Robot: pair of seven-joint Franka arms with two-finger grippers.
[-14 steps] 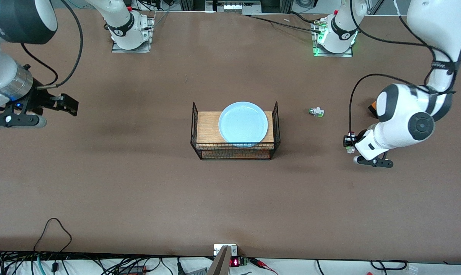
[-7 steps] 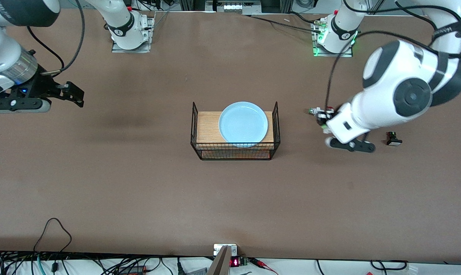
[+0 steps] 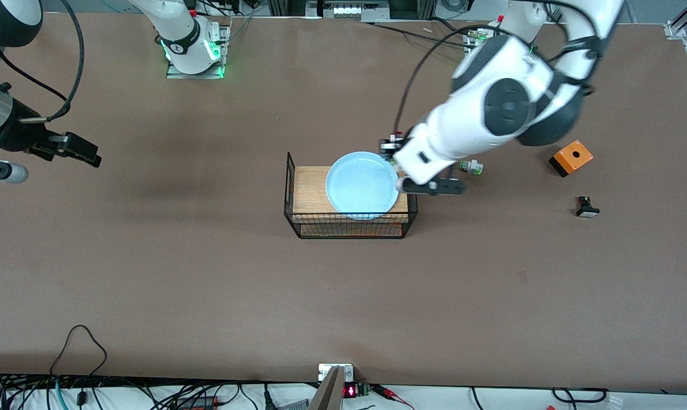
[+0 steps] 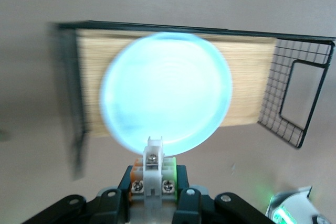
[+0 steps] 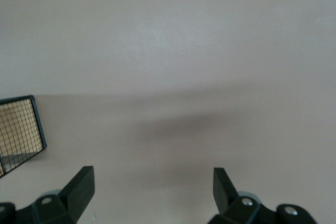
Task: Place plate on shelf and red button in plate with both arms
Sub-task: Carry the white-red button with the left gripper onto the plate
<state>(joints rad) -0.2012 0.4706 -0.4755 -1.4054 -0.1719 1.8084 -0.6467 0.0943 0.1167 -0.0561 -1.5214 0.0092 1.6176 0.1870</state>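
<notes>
The pale blue plate lies on the wooden board of a black wire rack at mid-table. My left gripper hangs over the plate's rim on the side toward the left arm's end. It is shut on the red button. In the left wrist view the button shows a white body with screws and orange and green sides, clamped in the left gripper, with the plate just ahead. My right gripper waits open over bare table at the right arm's end, nothing in it.
A white-and-green switch lies beside the rack toward the left arm's end. Farther that way sit an orange box and a black switch. The rack's mesh end wall stands up beside the plate.
The left arm has swung from its end of the table to the plate's rim, carrying the button. The right gripper has drifted a little toward the table's edge.
</notes>
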